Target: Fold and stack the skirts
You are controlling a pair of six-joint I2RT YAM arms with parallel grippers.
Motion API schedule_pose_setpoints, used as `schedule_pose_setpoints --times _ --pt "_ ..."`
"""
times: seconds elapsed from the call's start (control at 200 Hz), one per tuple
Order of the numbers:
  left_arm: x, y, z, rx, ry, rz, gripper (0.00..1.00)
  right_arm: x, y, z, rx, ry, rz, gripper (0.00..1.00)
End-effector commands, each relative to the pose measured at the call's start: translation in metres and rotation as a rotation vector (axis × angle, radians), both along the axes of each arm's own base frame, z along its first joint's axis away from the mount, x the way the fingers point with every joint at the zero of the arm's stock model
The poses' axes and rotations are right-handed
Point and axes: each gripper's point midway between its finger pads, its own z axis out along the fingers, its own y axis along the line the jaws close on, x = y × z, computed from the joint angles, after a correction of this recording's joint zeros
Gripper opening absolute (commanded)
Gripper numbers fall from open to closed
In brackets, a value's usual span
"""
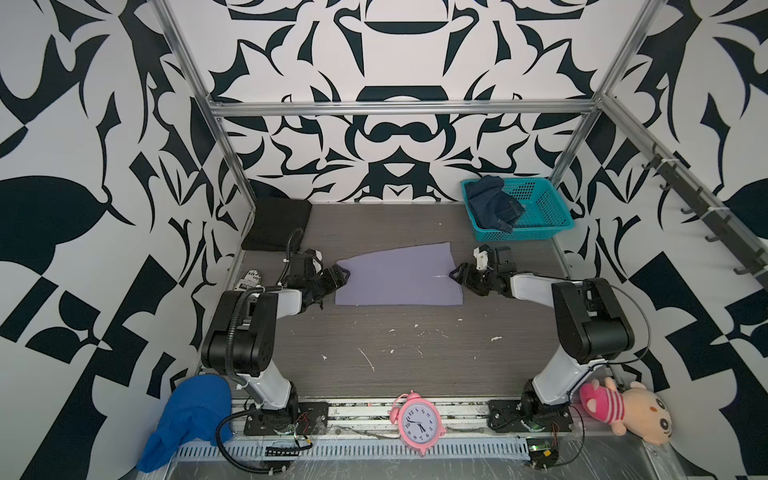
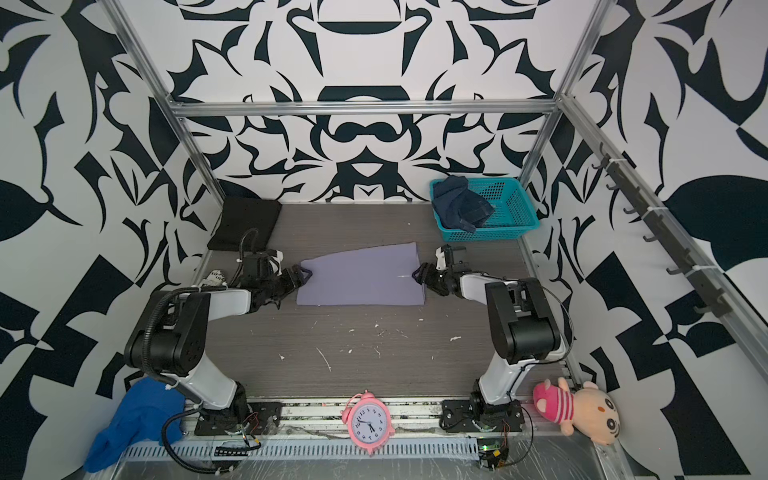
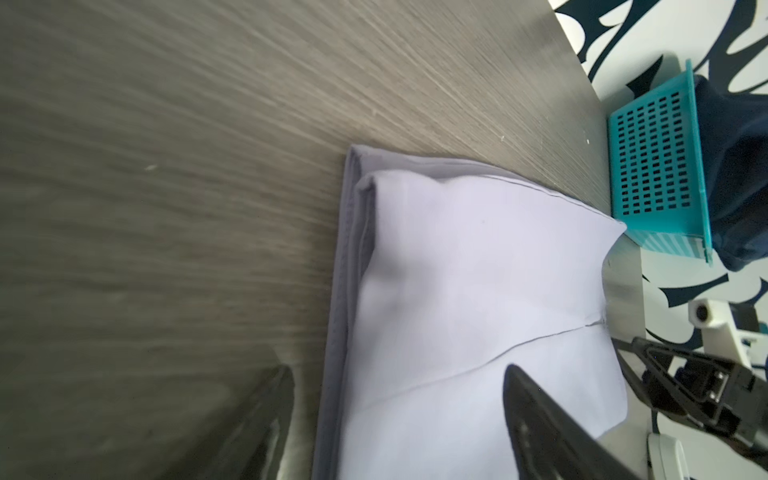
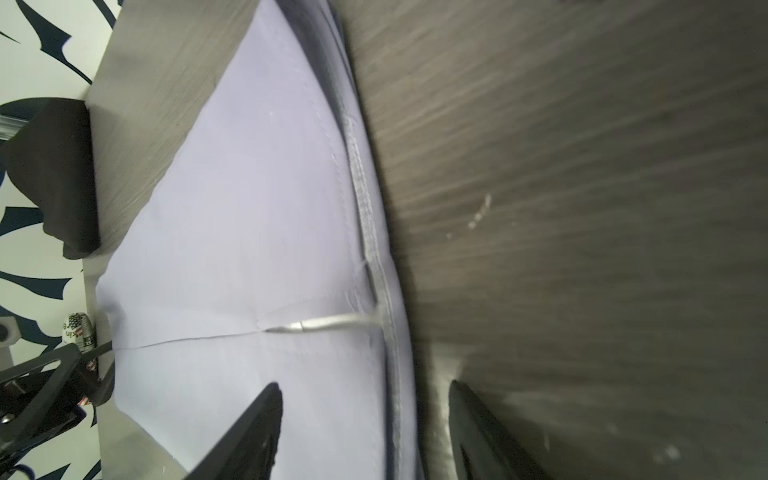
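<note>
Grey wood-grain table [image 1: 415, 365], centre: lavender skirt [image 1: 399, 278] folded flat. Left end effector [image 1: 343, 276] & right end effector [image 1: 456, 275] flank its ends, jaws wide, prob. for an even two-sided lift; contact unclear. Black skirt [image 1: 278, 224] back-left, likely stack base; denim skirt [image 1: 494, 203] in basket [image 1: 519, 235].

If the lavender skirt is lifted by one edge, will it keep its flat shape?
Probably not: the lavender skirt lies flat in thin, soft layers, so it would likely droop and unfold. Such thin cloth seems light. Its slit might open or snag.
</note>
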Motion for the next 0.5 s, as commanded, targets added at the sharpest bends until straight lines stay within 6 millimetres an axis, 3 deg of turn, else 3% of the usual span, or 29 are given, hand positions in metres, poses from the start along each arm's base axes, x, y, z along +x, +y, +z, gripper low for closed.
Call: schedule_pose_setpoints --times 0.0,0.17,0.295,0.495 --pt "-0.014 -0.009 -0.03 -0.014 0.102 -0.019 0.78 0.01 0.007 0.001 0.012 -0.015 0.021 0.65" --pt "-0.015 -0.013 -0.043 -0.023 0.121 -0.009 0.68 0.013 0.013 -0.009 0.033 -0.006 0.017 0.57" --pt "-0.013 -0.013 -0.047 -0.03 0.133 0.003 0.4 0.015 0.018 -0.011 0.051 -0.005 0.019 0.54" --pt "-0.012 -0.01 -0.037 -0.008 0.108 0.011 0.18 0.015 0.018 -0.008 0.052 -0.01 0.017 0.52"
